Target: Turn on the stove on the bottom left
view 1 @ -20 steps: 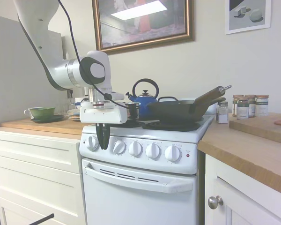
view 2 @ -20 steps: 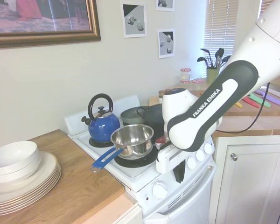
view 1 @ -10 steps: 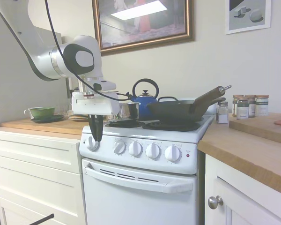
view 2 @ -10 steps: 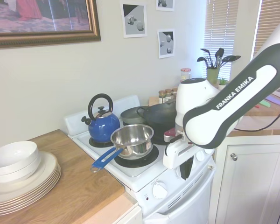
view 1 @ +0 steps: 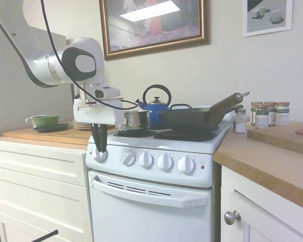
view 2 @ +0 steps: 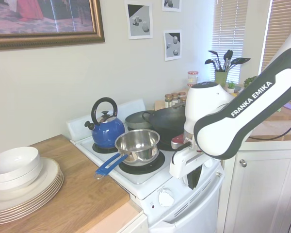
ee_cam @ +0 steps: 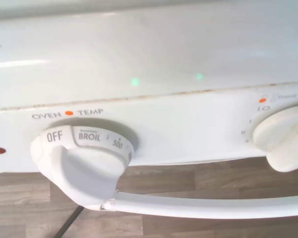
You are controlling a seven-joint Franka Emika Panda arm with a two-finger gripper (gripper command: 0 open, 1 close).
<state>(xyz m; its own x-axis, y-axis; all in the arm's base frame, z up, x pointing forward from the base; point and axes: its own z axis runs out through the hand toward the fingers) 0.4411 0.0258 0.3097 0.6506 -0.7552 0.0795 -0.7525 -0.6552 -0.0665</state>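
- Cookware on the narrow white electric stove (view 1: 156, 181): a shiny steel saucepan with a blue handle (view 2: 137, 145) sits on the front coil burner nearest the wood counter, and its interior shows empty in the second exterior view.
- Behind it stands a blue kettle with a black loop handle (view 2: 105, 127); contents cannot be seen.
- A dark wok-shaped pan with a long handle (view 1: 194, 117) occupies the other side; its inside is not visible.
- Stacked cream plates with white bowls on top (view 2: 20, 182) rest on the counter beside the stove; the top bowl looks empty.
- The stove stands between white drawer cabinets and a wood-topped cabinet.
- The arm's black two-finger gripper (view 1: 99, 149) points down at the end knob (view 1: 100, 155) of the five-knob row, partly covering it.
- The fingers are closed.
- Wrist view shows a white dial marked OFF and BROIL (ee_cam: 82, 158) under "OVEN TEMP"; a neighbouring knob (ee_cam: 284, 141) is cut off at the edge.
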